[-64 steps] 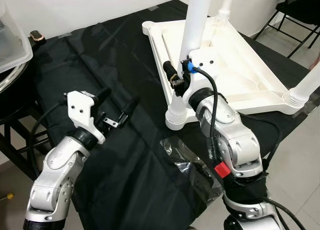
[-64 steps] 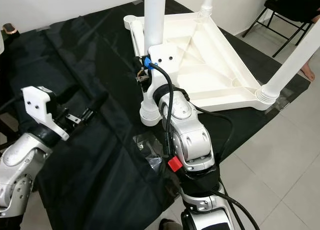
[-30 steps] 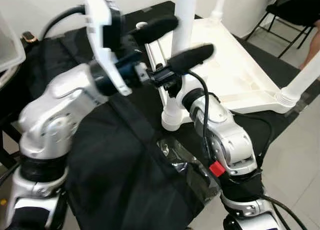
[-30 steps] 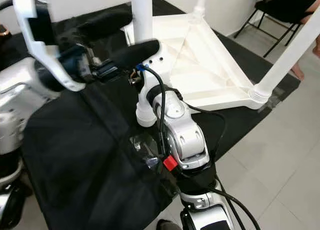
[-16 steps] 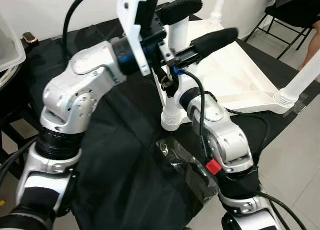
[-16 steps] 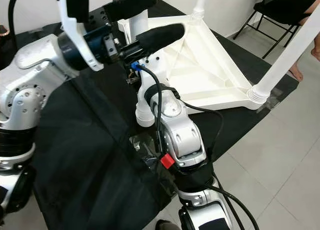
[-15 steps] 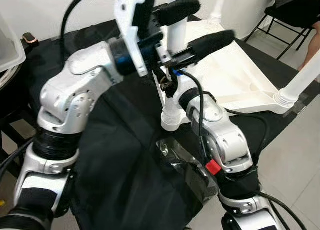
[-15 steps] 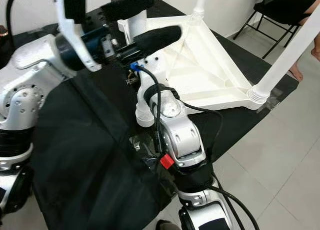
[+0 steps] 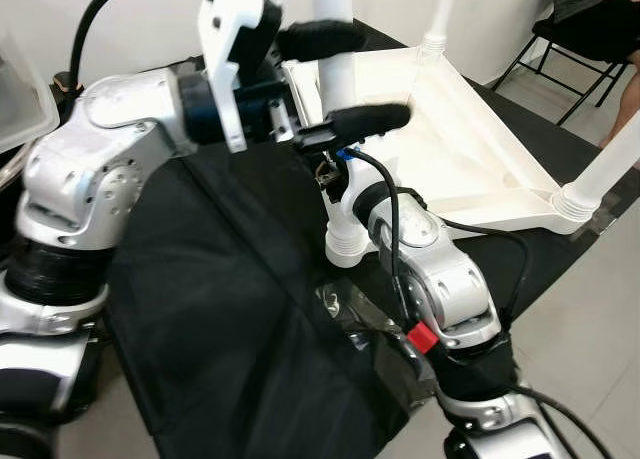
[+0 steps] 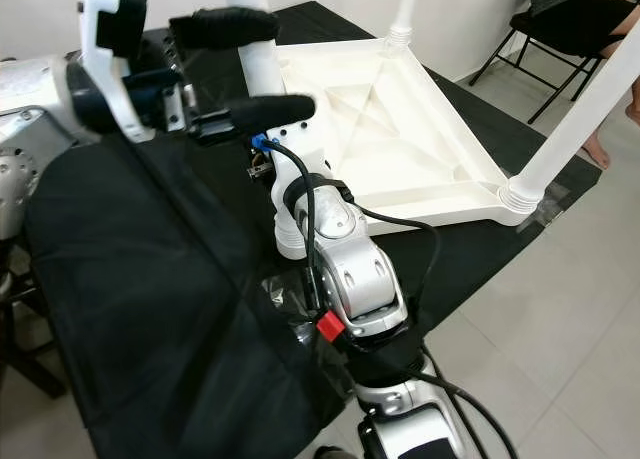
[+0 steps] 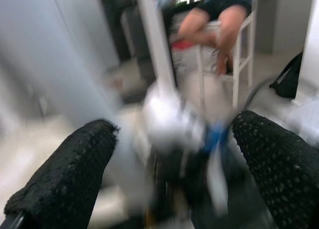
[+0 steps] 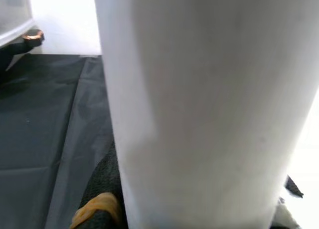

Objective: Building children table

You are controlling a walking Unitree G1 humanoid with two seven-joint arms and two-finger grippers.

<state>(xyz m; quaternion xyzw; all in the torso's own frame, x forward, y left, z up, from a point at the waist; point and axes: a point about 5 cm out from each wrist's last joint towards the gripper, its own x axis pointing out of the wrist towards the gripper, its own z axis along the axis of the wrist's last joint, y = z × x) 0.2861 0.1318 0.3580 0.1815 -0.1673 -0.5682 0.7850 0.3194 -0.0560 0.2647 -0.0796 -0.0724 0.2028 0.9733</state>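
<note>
a: what's the biggest thing there?
b: the black cloth (image 9: 230, 309) covering the work surface, then the white children table (image 10: 400, 149) lying upside down toward its far right corner, legs up.
a: and the near leg (image 10: 262, 79)?
b: upright at the tabletop's near-left corner. the right gripper (image 9: 335, 174) is clamped on it.
a: the left gripper (image 10: 240, 69)?
b: fingers apart, both on the near side of that leg, higher up.

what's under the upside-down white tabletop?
Black cloth runs under the white tabletop and shows past its edges on the near side. What the cloth covers is hidden.
</note>
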